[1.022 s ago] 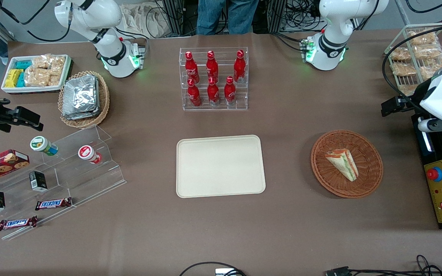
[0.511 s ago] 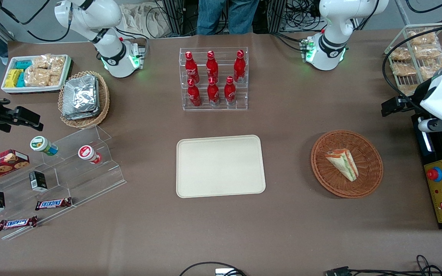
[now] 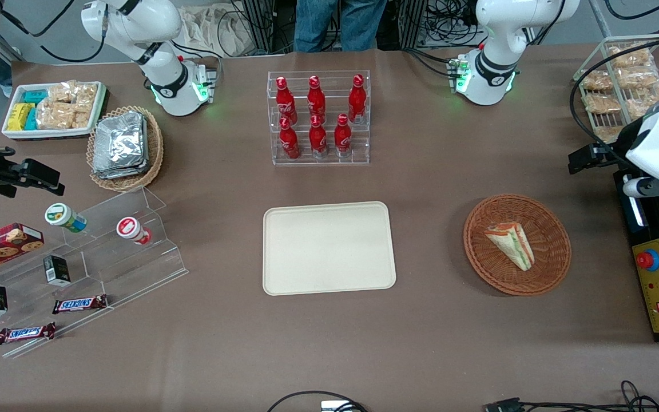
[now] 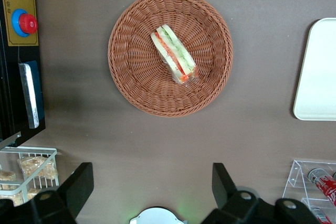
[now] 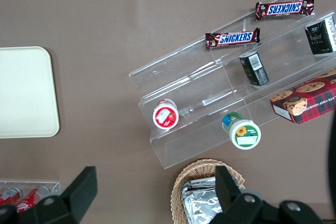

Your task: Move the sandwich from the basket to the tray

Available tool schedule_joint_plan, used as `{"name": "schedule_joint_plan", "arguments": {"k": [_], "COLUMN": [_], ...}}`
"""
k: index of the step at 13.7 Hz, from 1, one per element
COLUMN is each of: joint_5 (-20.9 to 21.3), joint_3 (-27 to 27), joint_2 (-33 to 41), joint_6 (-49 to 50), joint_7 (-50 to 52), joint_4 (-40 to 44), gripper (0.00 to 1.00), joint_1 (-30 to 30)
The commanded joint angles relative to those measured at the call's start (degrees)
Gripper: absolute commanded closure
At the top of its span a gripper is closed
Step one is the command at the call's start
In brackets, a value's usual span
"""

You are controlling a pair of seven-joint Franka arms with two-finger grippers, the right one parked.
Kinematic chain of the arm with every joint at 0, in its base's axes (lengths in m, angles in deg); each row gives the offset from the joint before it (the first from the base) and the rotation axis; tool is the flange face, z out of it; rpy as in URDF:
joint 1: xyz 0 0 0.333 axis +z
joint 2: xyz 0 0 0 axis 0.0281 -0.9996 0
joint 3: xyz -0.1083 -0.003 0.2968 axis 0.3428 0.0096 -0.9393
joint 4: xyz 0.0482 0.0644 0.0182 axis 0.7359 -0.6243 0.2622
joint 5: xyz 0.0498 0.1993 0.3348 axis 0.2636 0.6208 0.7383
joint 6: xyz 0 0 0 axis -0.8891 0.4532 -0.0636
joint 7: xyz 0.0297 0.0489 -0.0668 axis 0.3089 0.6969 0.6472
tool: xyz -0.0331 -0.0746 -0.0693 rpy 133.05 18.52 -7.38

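A broad brown surface (image 3: 432, 189) carries everything here. On it, about midway between the two arms' ends, lies the cream-beige tray (image 3: 329, 248), flat and bare, with its rounded corner also showing in the left wrist view (image 4: 317, 72). Farther from the front camera than the tray stands a clear acrylic rack (image 3: 318, 118) holding six red bottles in two rows. Toward the parked arm's end of the surface sits a stepped clear display stand (image 3: 106, 252) with two small cups lying on it and two Snickers bars (image 3: 79, 304) at its nearest step, and farther from the camera a tan basket of foil packets (image 3: 124, 146) beside a white bin of snacks (image 3: 55, 109). Toward the working arm's end, well apart from the tray, rests the round reddish-brown basket (image 3: 552, 269), seen whole from above in the left wrist view (image 4: 131, 72). The sandwich (image 3: 511, 244) lies inside this basket near its middle, a clear-wrapped white wedge with green and orange-red layers showing along its cut edge (image 4: 175, 54). The left arm's gripper (image 4: 151, 184) hangs high above the surface, near the basket on the side away from the front camera, and touches nothing. Its two dark fingers (image 4: 77, 186) are spread wide apart and released, with only bare brown surface between them.
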Motion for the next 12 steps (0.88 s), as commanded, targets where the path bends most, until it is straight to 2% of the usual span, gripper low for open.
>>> {"name": "schedule_joint_plan", "arguments": {"k": [1, 3, 4, 9, 12], "joint_5": [-0.5, -0.8, -2.4, -4.8, -4.8], "joint_3": [-0.7, -0.6, -0.5, -0.6, -0.7], "joint_2": [1.4, 0.2, -0.9, -6.7, -9.0], "joint_6": [-0.7, -0.8, -1.0, -4.7, -12.0], "joint_7": [1.4, 12.8, 15.7, 20.3, 22.1], "joint_4": [-1.7, -2.5, -2.3, -2.9, -7.3], "gripper": [0.00, 0.01, 0.00, 0.00, 0.00], "joint_1": [-0.6, -0.7, -1.0, -0.7, -0.6]}}
